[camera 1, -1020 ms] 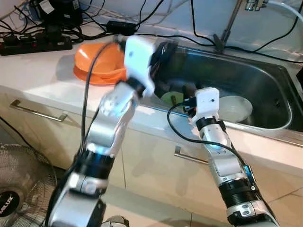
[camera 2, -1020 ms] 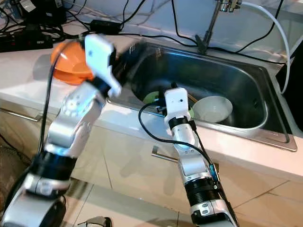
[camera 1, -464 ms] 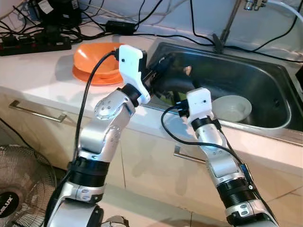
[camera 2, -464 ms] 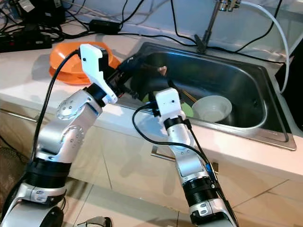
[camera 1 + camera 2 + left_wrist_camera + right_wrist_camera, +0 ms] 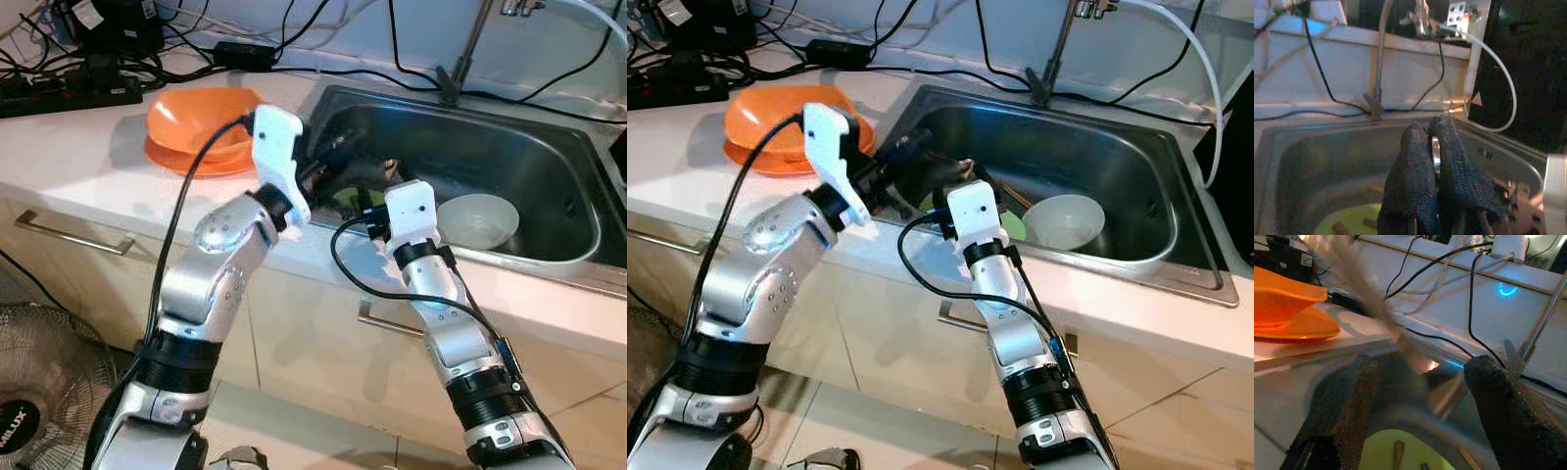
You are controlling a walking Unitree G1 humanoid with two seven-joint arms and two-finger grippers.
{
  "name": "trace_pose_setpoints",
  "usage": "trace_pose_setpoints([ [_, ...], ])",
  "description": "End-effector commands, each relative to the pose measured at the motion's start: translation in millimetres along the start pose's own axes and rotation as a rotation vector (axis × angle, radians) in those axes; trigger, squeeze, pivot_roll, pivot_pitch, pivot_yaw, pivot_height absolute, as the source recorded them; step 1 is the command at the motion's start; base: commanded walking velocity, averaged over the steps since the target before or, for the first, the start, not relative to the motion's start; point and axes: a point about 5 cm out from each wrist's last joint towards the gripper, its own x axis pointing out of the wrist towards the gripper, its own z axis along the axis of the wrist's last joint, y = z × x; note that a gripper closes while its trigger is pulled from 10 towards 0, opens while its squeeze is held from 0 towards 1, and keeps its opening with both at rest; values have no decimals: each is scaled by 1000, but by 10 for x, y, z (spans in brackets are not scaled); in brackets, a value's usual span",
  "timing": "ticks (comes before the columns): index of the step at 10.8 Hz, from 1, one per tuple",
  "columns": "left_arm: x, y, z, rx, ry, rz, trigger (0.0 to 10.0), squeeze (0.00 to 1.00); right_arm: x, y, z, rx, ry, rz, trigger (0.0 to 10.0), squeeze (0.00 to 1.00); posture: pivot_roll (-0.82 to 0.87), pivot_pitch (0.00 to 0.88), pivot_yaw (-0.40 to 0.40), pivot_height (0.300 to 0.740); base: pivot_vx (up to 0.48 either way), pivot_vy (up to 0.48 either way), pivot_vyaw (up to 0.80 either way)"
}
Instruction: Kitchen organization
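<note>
Sink, L fingers held above, clamped

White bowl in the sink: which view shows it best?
The right eye view: the white bowl sits unobstructed at the sink's right end. The left eye view shows it too, beside the right arm. I cannot make it out in either wrist view.

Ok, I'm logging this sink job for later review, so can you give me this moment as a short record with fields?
Place: steel sink set in a kitchen counter
Left gripper: over the sink, jaws shut on a thin metal item, kind unclear
Right gripper: at the sink's near edge, jaws open, holding nothing
In the sink: white bowl, green plate with small sticks on it
On the counter: orange dishes, stacked, to the robot's left of the sink
</note>
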Motion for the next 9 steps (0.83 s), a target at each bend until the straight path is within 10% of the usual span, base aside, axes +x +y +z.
trace_pose_setpoints([
  [1, 5, -56, 6, 22, 14, -28, 10000, 0, 54, -61, 73, -3, -31, -27, 10000, 0, 73, 36, -24, 740, 0, 0, 0],
  [5, -6, -50, -65, 34, 57, -31, 10000, 0, 80, -56, 113, 15, -49, -20, 10000, 0, 75, 39, -26, 740, 0, 0, 0],
  [6, -7, -44, -61, 36, 57, -30, 10000, 0, 78, -52, 112, 17, -51, -15, 0, 0, 75, 39, -26, 740, 0, 0, 0],
  [9, 5, -69, -69, 21, 56, -43, 10000, 0, 72, -40, 98, 22, -48, -8, 0, 0, 76, 38, -26, 740, 0, 0, 0],
])
